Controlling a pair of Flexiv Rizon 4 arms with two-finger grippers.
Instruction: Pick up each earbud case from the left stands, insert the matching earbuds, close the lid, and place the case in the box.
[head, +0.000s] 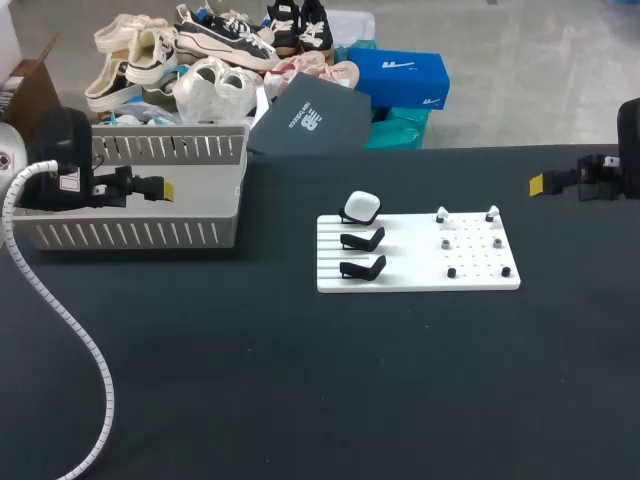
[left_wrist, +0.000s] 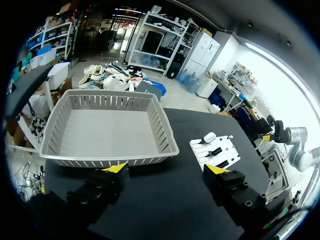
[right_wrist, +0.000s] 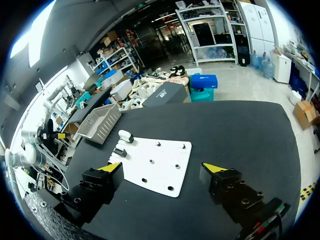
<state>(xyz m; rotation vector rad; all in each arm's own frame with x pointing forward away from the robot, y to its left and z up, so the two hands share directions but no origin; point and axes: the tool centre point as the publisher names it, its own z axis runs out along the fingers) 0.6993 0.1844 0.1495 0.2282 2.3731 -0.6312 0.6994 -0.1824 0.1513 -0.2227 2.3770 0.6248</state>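
Note:
A white earbud case (head: 362, 207) sits on the farthest of three black stands on the left of a white board (head: 410, 277). The other two stands (head: 362, 240) are bare. Small earbuds (head: 441, 214) stand on pegs on the board's right half. My left gripper (head: 165, 188) hangs open over the grey slatted box (head: 130, 235), holding nothing. My right gripper (head: 537, 183) is open at the table's far right, well away from the board. In the left wrist view the gripper (left_wrist: 167, 169) has the box (left_wrist: 110, 160) ahead and the case (left_wrist: 209, 136) to the side. The right wrist view's gripper (right_wrist: 162, 167) faces the board (right_wrist: 160, 157) and case (right_wrist: 125, 136).
The left arm's white ribbed cable (head: 70, 330) trails down across the table's left side. The black tabletop stretches wide in front of the board and between the board and the box.

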